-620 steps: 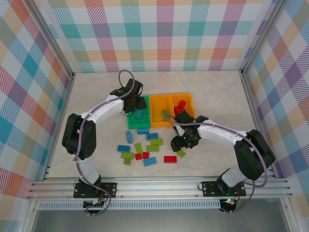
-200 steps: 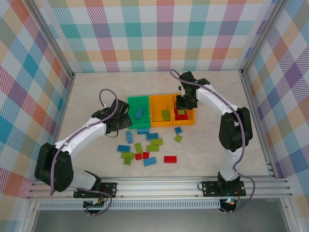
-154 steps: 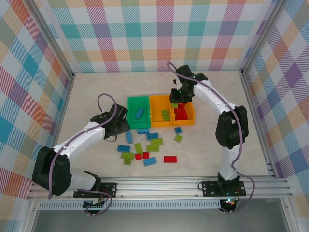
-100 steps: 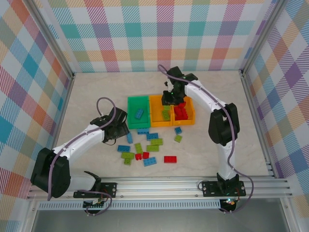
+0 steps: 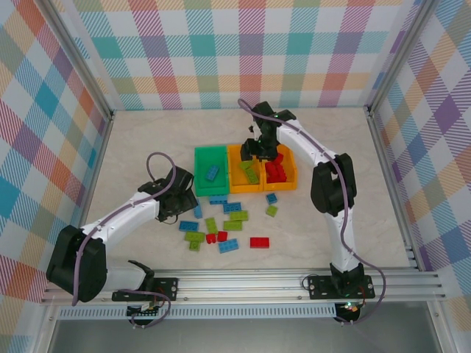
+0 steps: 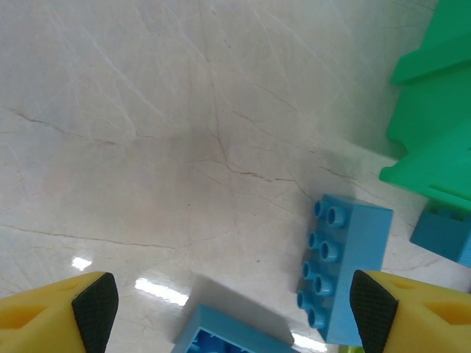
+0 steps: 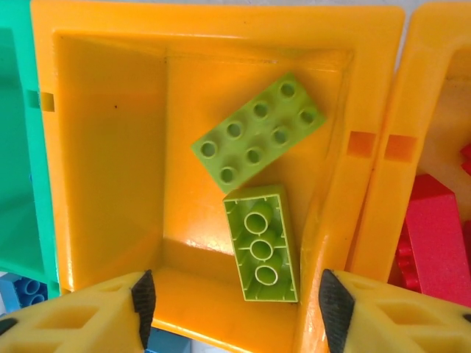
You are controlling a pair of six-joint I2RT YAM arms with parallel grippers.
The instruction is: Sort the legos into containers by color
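My right gripper (image 7: 234, 312) hangs open over the middle orange container (image 7: 96, 147). Two lime green legos lie inside it, one studs up (image 7: 257, 132) and one upside down (image 7: 262, 244), free of the fingers. From above, that gripper (image 5: 254, 152) sits at the bin's far end (image 5: 235, 180). The green container (image 5: 204, 158) holds a blue lego (image 5: 212, 173); the right orange container (image 5: 289, 180) holds red ones (image 5: 276, 170). My left gripper (image 5: 182, 212) is open and low over the table, with a blue lego (image 6: 346, 268) by its right finger and another (image 6: 228, 334) upside down between the fingertips.
Several loose blue, green and red legos lie scattered on the table in front of the bins, among them a red one (image 5: 259, 242) and a blue one (image 5: 271, 198). A corner of the green bin (image 6: 434, 132) shows in the left wrist view. Checked walls ring the table.
My right gripper swung left from the red bin to the middle orange bin and opened, letting a green lego drop in. My left gripper moved down toward the loose blue legos.
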